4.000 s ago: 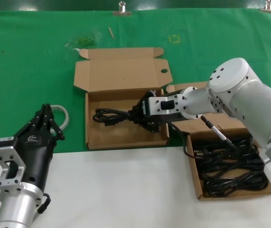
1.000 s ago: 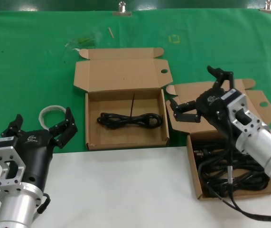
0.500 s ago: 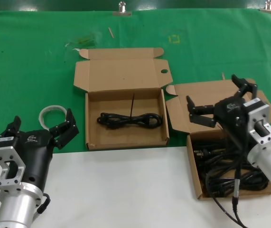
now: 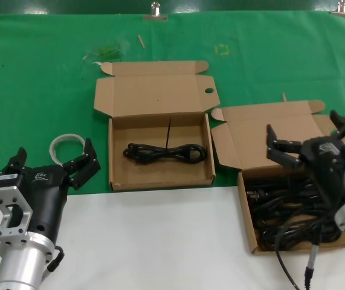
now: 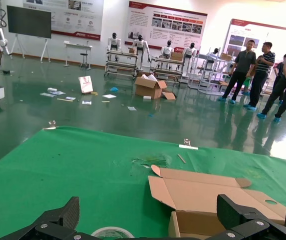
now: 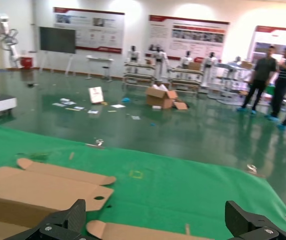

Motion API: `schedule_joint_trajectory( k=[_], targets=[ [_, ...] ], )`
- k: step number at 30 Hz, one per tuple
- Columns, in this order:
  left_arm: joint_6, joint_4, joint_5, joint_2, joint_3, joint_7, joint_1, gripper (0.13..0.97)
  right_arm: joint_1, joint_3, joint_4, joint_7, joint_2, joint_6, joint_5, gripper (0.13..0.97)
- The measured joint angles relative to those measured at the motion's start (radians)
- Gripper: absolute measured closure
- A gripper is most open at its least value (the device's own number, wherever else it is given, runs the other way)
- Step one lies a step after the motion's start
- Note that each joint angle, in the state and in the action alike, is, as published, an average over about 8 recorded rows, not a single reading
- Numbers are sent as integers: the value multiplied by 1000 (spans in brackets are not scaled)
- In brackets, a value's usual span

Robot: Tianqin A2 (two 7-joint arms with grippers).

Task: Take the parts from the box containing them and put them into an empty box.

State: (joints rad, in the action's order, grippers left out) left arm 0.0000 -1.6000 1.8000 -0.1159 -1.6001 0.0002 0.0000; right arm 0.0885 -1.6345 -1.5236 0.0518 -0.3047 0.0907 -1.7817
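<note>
One black cord lies flat in the middle box, whose lid stands open behind it. The box on the right holds a tangle of several black cords. My right gripper hovers open over that box's far end with nothing between its fingers. My left gripper is open and holds nothing, low at the near left, just in front of a whitish ring of tubing. The left wrist view shows the middle box's lid beyond my left gripper. My right gripper shows above green cloth.
Green cloth covers the far part of the table; a white surface fills the near part. The right box's lid lies back, close to the middle box's right wall. Small scraps lie behind the middle box.
My right gripper let go of the cord in the middle box and drew back rightward over the right box, open. My left gripper opened and has since stayed still.
</note>
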Motion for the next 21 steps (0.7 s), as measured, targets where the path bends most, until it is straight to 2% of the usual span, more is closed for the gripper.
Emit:
schedule_joint_trajectory(
  k=[8, 21],
  targets=[
    [0, 0, 0, 0, 0, 0, 0, 132, -59, 23, -51, -34, 3, -60, -12, 129],
    [0, 0, 0, 0, 0, 0, 0, 132, -64, 25, -56, -38, 3, -66, -13, 129]
  ],
)
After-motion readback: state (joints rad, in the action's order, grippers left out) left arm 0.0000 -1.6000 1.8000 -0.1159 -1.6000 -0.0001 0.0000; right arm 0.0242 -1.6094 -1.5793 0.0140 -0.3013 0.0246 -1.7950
